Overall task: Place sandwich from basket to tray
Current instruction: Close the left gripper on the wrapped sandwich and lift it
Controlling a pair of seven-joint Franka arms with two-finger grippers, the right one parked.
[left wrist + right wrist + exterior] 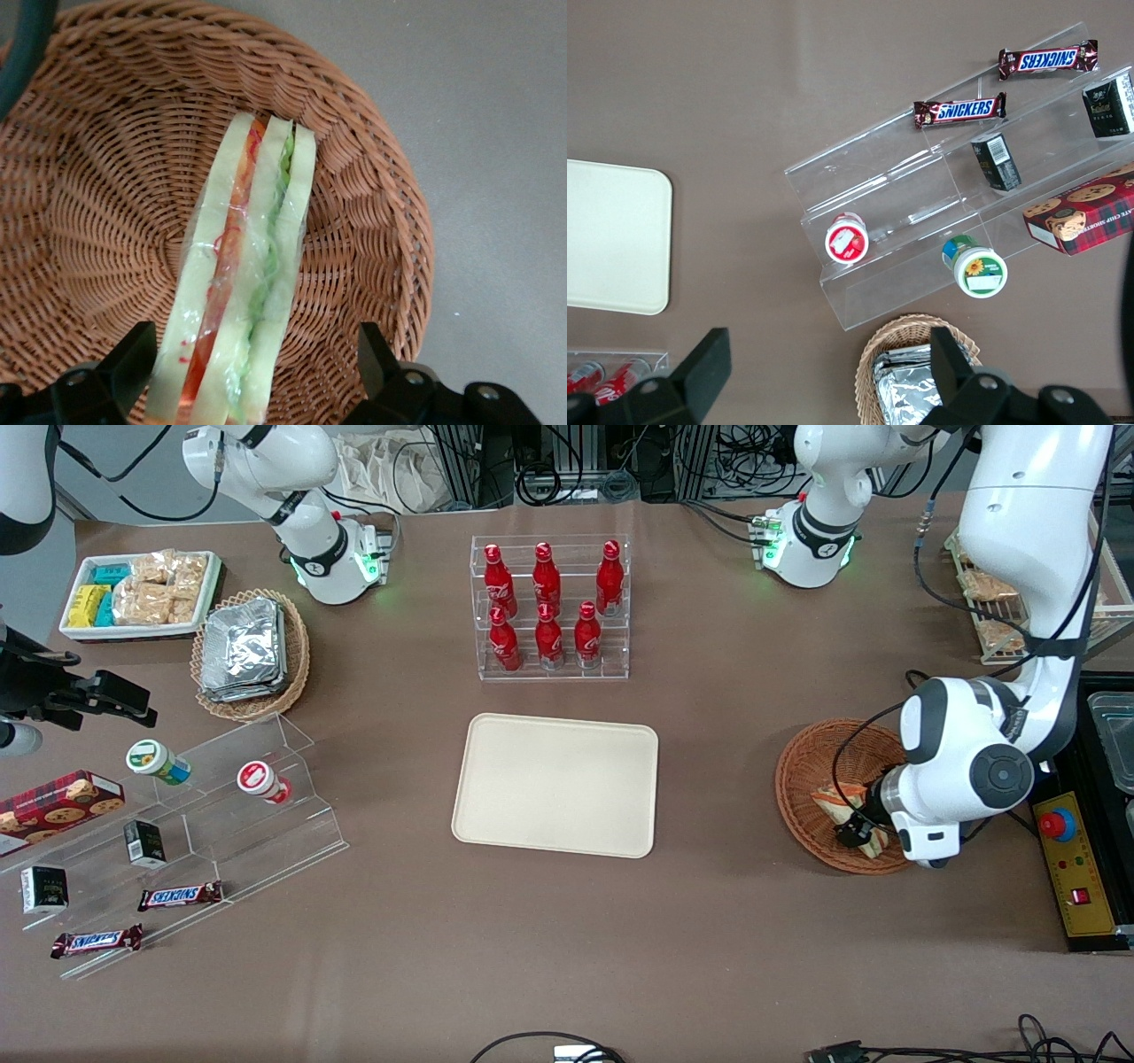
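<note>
The tray (555,785) lies flat at the middle of the brown desk (709,921), its surface bare, with open desk on all sides of it. A broad strip of bare desk separates it from the basket (802,779), which sits toward the working arm's end of the desk. The basket's rim curves up around its shallow woven bowl.

The sandwich (239,292) lies inside the basket, a long wrapped wedge with red, orange and green layers between pale bread slices, one end resting against the inner wall near the rim.

Farther from the front camera than the tray stands a clear rack of red cola bottles (549,607). Toward the parked arm's end are a clear stepped display shelf (213,806) with yogurt cups (261,781) and Snickers bars (180,895), a cookie box (58,804), a lighter wicker basket of foil packets (248,651) and a white tray of snack packs (142,593). Beside the working arm lies a yellow control box with a red stop button (1059,825).

The left arm bends down over the basket, its wrist covering part of the rim. The end effector (252,372) hangs above the basket with its fingers (133,359) spread wide, one on each side of the sandwich and clear of it.
</note>
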